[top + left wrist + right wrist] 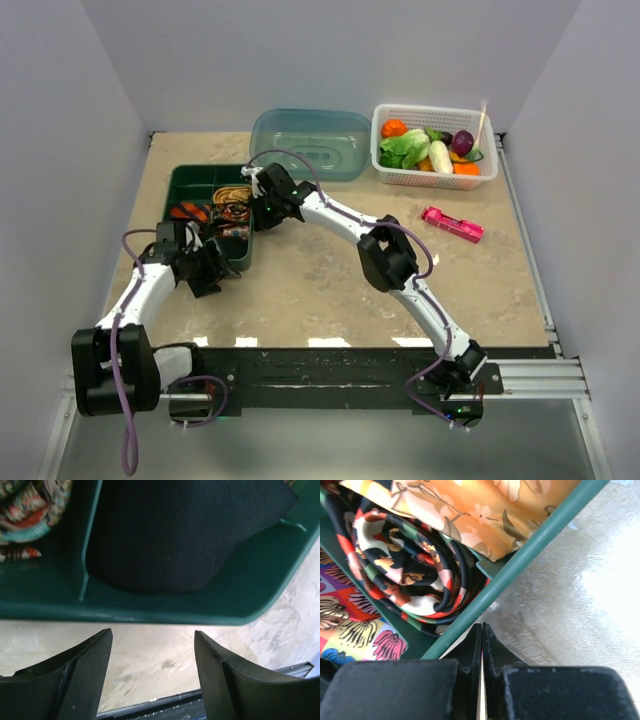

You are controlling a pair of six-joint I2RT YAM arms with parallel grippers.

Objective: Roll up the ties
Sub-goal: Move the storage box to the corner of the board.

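Black fingers of the right claw [481, 630] are pressed together with nothing between them, their tips just outside the slanted wall of a green tray [530, 555]. Just over that wall lies a rolled tie [415, 575], a silky coil printed in black, red and cream. Its spiral edge faces the wrist camera and its oval runs from upper left to lower right of that view. An orange tie [485, 510] with pale flowers lies flat above it, spread along the same wall. A bright patchwork cloth [350, 625] shows beside the roll, past a green divider.

The left claw [152, 635] is spread wide and holds nothing. It hangs over bare table just outside the tray's near wall. Past that wall is a dark compartment, and one compartment over sits another patterned coil [30, 505], mostly cut off by the frame.

From above, the tray [195, 180] sits at the table's left, with the ties bunched in its right-hand compartments. The table [330, 290] is beige and stone-patterned, closed in by plain pale walls. A clear bluish tub [310, 140], a white basket [435, 178] of vegetables and a pink gadget [452, 224] lie well apart from the tray.
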